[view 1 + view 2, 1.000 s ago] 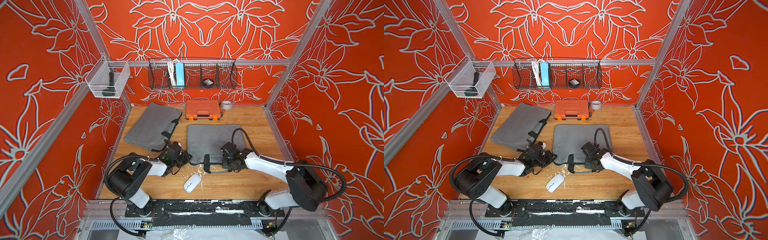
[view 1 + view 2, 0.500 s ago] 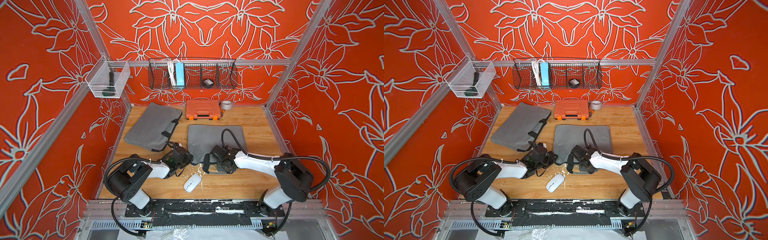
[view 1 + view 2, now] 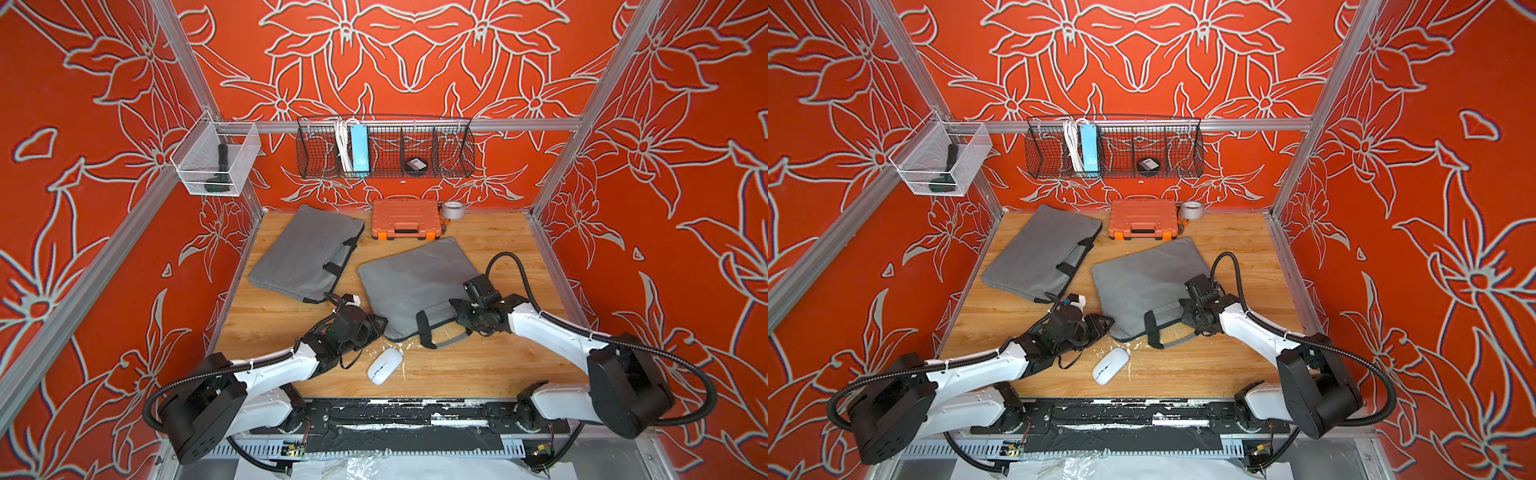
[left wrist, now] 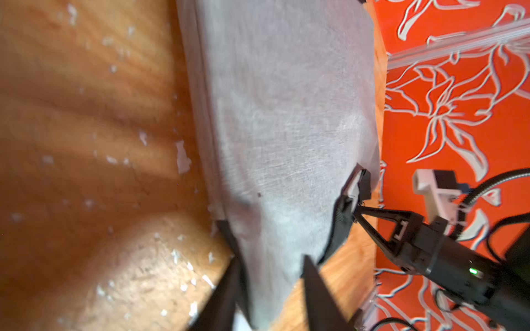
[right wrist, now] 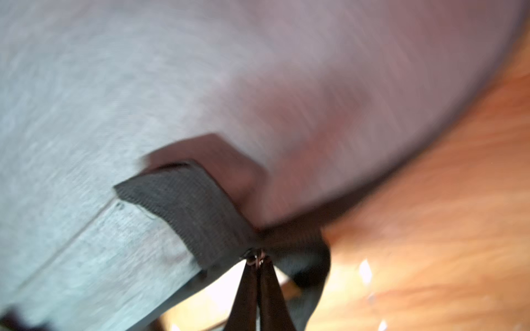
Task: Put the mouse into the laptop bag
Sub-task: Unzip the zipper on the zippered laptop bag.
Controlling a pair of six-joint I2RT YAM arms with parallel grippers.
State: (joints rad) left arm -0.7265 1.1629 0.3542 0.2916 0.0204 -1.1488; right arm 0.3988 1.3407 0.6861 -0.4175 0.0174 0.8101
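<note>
Left wrist view: left hand [image 4: 272,258] open, straddling laptop bag [image 4: 286,114] corner
Right wrist view: right hand [image 5: 258,265] clamped tight on black strap [image 5: 183,206]
Both top views: mouse [image 3: 384,365] on surface [image 3: 478,365], just in front of bag

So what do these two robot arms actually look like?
Both match: the left arm and right arm have white shells, chunky black joints and ribbed black cables. Each ends in slim, black, tapering fingers; a small green light glows on the right wrist.

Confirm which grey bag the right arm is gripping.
The near bag, beside the mouse; right fingers pinch it by its strap. The far bag lies free.
</note>
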